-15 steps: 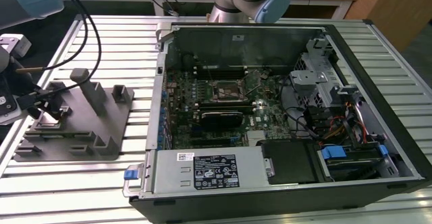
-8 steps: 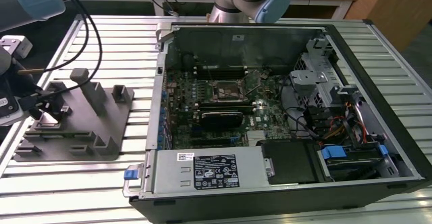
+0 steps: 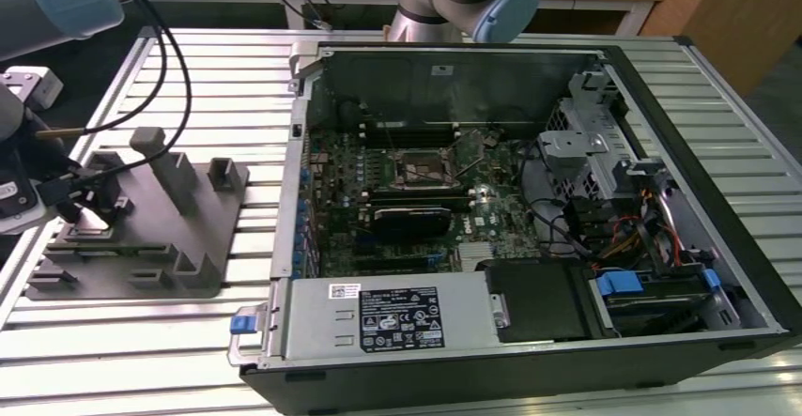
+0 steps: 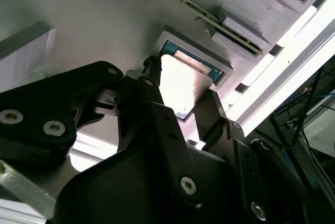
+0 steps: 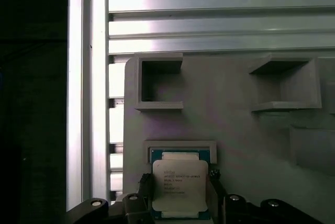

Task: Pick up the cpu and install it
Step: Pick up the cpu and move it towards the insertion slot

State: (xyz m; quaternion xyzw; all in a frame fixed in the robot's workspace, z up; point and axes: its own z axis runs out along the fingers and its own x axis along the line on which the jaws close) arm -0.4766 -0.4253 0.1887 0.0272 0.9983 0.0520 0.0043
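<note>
Gripper: the black 2-fingered gripper [image 5: 180, 197] is closed narrow on the small flat square cpu with a shiny silver metal top [image 5: 179, 190]; 1 finger [image 5: 144, 195] lies against each of 2 opposite edges.
Cpu: it lies flat in a shallow square recess of the grey plastic tray with upright posts [image 5: 235, 124], print side up. In the second wrist view the cpu [image 4: 178, 82] glares white between the dark fingers [image 4: 209, 111].
Tray: in the exterior view the tray [image 3: 188, 247] rests on the slatted metal table [image 3: 126, 341], at the exterior view's left, with the gripper [image 3: 78, 211] low over its outer end.
Case: the open black computer case [image 3: 501, 364] lies just beside the tray, at the exterior view's right.
Socket: the square black socket with a metal frame [image 3: 420, 170] sits on the motherboard, well apart from the gripper.
</note>
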